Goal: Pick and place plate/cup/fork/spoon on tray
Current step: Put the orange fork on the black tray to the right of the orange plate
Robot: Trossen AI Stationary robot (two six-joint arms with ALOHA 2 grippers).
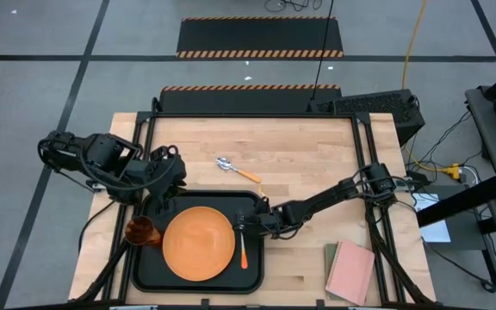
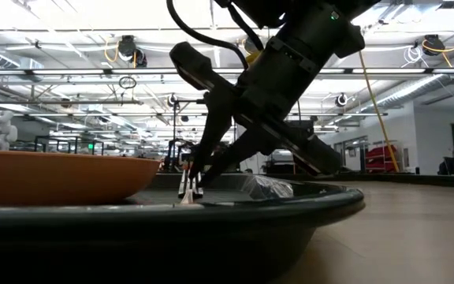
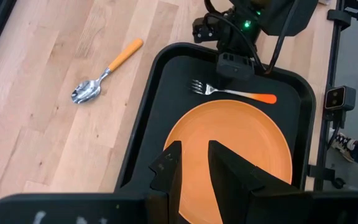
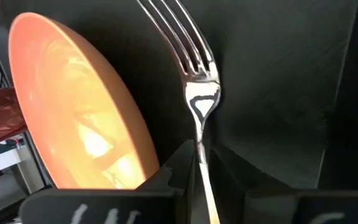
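Observation:
The black tray (image 1: 252, 274) lies at the table's near left. The orange plate (image 1: 198, 244) lies in it. The amber cup (image 1: 142, 231) stands at the tray's left rim; inside or on it, I cannot tell. The fork (image 1: 243, 250) lies on the tray floor right of the plate, with its tines toward the far edge. My right gripper (image 1: 250, 226) is shut on it. The spoon (image 1: 235, 169) lies on the bare table beyond the tray. My left gripper (image 3: 191, 168) is open and empty above the plate's far left part. My right gripper pinches the fork's thin metal neck (image 4: 200, 142), just behind the tines, between its two fingers. The fingers (image 2: 199, 150) come from above, slanting in from the table's right side. The fork lies flat on the tray floor (image 3: 229, 92), with its orange handle toward the near edge.
A pink notebook (image 1: 351, 271) lies at the table's near right corner, with a green thing (image 1: 329, 257) under its left edge. Bare wood lies between the tray and the notebook. Black frame rails (image 1: 364, 146) run along the table's sides.

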